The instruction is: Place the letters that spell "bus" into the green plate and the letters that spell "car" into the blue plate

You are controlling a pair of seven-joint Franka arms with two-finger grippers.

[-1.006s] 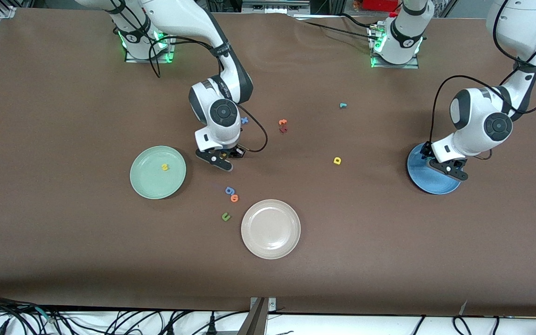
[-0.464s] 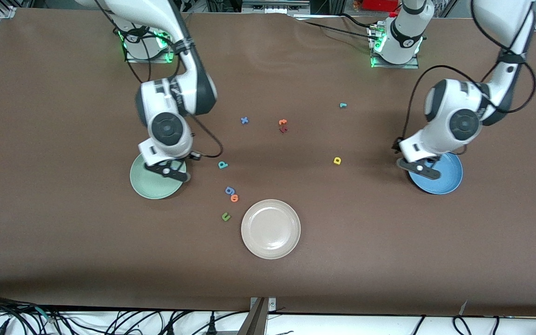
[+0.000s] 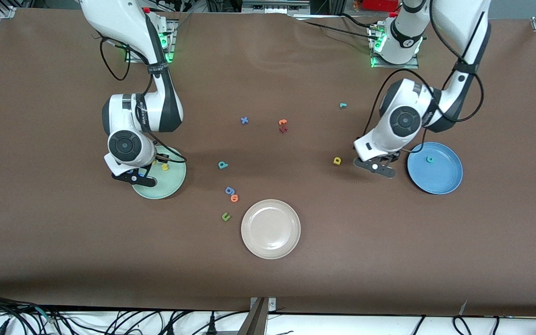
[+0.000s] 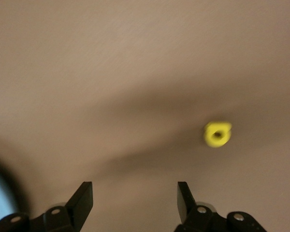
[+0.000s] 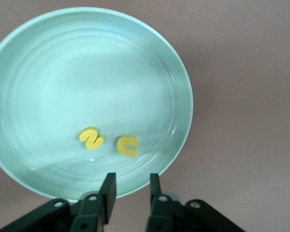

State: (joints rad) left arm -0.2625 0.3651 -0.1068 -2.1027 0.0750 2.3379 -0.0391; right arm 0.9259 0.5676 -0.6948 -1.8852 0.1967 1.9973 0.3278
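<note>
**Two yellow letters in the green plate, one teal letter in the blue**

Nearest the front camera lies the beige plate (image 3: 271, 229), with a dark green letter (image 3: 225, 216), an orange one (image 3: 234, 198) and a blue one (image 3: 230, 190) beside it. Farther on, the teal b (image 3: 222, 164) lies on the bare counter (image 3: 63, 232).

The right pincer (image 5: 129, 187) hangs over the green plate's (image 3: 170, 184) rim, fingers a little apart and empty; the yellow s (image 5: 91, 138) and yellow u (image 5: 128, 145) lie in the plate just under it.

The left pincer (image 4: 135, 195) hovers wide open and empty between the yellow a (image 3: 337, 161) and the blue plate (image 3: 440, 184), which holds the teal c (image 3: 429, 159). The small teal r (image 3: 342, 105) lies farthest.
</note>
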